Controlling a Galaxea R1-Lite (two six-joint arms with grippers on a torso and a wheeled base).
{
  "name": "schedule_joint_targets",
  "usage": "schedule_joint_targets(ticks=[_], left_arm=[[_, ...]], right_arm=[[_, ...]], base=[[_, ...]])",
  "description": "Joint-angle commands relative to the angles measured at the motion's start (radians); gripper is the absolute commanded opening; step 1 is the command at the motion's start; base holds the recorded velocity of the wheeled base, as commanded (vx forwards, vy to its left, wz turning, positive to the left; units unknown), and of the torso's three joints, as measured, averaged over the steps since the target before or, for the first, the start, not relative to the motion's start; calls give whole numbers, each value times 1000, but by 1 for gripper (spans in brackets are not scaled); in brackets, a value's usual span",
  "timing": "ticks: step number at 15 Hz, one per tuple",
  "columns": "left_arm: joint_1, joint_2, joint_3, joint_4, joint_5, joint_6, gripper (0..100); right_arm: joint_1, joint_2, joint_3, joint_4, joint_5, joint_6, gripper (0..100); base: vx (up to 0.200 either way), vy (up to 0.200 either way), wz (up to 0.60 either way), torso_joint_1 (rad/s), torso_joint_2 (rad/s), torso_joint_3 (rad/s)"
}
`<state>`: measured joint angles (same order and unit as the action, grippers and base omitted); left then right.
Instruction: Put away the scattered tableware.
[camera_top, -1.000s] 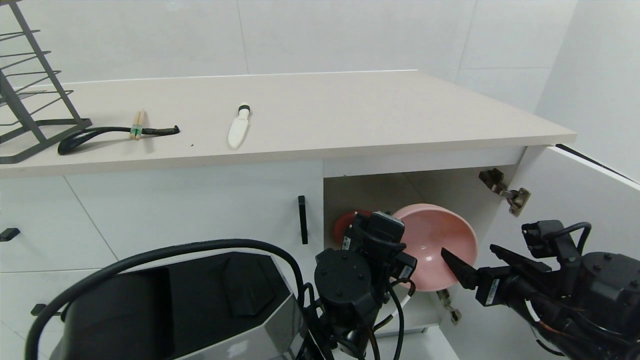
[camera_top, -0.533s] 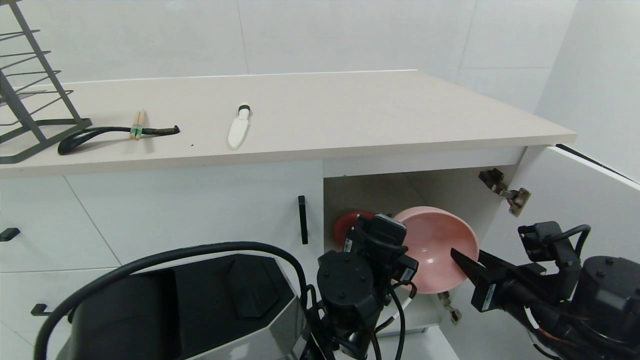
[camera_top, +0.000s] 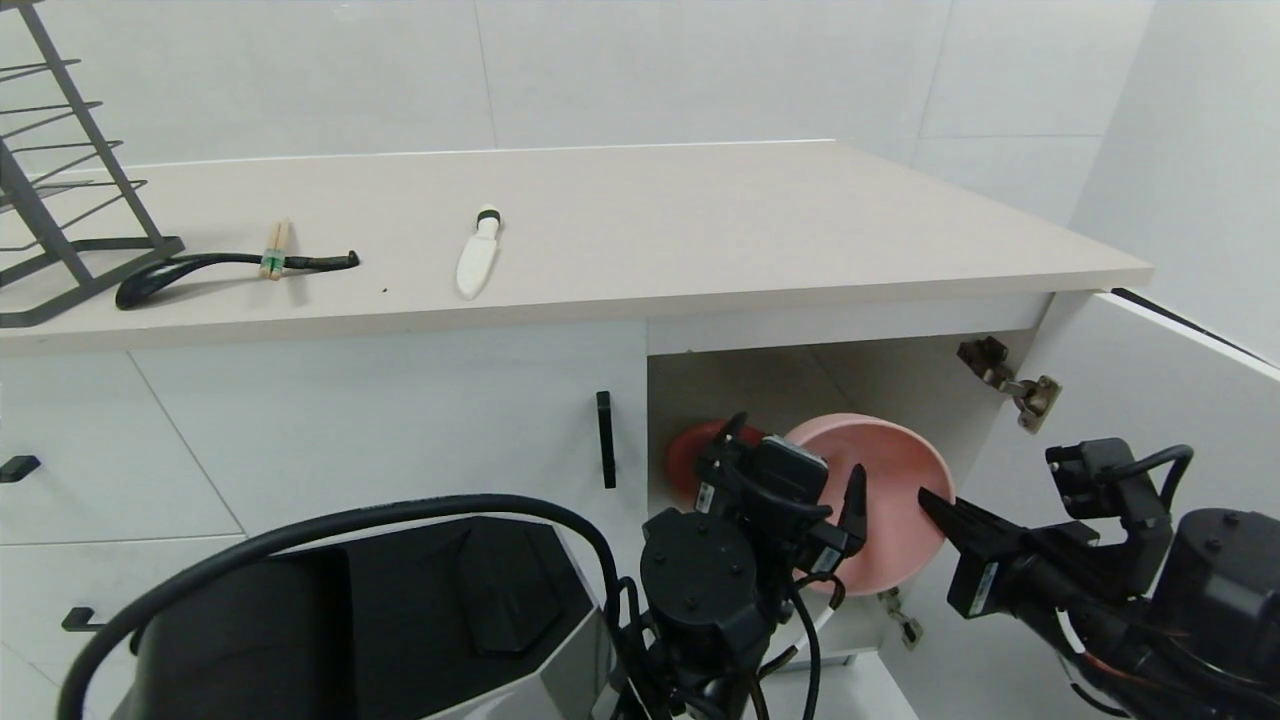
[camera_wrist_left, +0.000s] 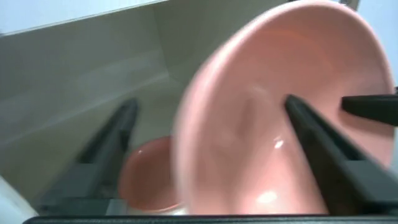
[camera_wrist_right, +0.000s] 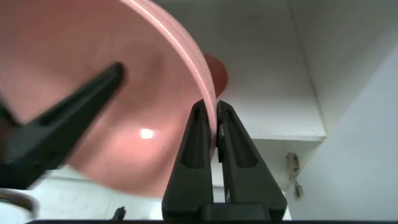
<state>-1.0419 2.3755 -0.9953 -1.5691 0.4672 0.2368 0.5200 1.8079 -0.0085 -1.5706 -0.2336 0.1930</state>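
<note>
Now the pink bowl (camera_top: 890, 480) hangs tilted on edge at lower right of the head view, in the mouth of the open cabinet (camera_top: 740, 385), just in front of a smaller red dish (camera_top: 690, 455); the right claw (camera_wrist_right: 216, 118) is pinched shut on its rim, probably to slide it in edgewise. The left claw (camera_wrist_left: 209, 109) is spread wide either side of the bowl, having just let go of it; a spoon (camera_top: 170, 270), chopsticks (camera_top: 274, 249) and a white knife (camera_top: 478, 255) lie on the tabletop (camera_top: 650, 220) at upper left.

Your pink bowl (camera_top: 895, 480) is tilted steeply in the open cabinet (camera_top: 740, 380), red bowl (camera_top: 688, 460) beside it; black spoon (camera_top: 160, 272), chopsticks (camera_top: 273, 250) and white knife (camera_top: 477, 262) lie on the counter (camera_top: 700, 220)
</note>
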Motion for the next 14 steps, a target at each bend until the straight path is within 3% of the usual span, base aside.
schedule_joint_targets(ticks=[1, 4, 6, 7, 10, 14], left_arm=[[-1, -36, 14, -2, 1, 1, 100], [-23, -114, 106, -2, -6, 4, 100], [-27, -164, 176, -2, -39, 1, 100], [-49, -251, 300, -2, -128, 4, 100], [-64, -354, 465, -2, -242, 9, 100], [40, -443, 593, -2, -387, 4, 100]], right_arm=[[-32, 2, 1, 0, -4, 0, 0], [-38, 2, 1, 0, -4, 0, 0], [-52, 4, 1, 0, -4, 0, 0], [-63, 4, 2, 0, -3, 0, 0], [-60, 4, 4, 0, -3, -1, 0], [-55, 27, 5, 0, -4, -1, 0]], base=[[0, 0, 0, 0, 0, 0], [0, 0, 0, 0, 0, 0], [0, 0, 0, 0, 0, 0], [0, 0, 0, 0, 0, 0], [0, 0, 0, 0, 0, 0], [0, 0, 0, 0, 0, 0]])
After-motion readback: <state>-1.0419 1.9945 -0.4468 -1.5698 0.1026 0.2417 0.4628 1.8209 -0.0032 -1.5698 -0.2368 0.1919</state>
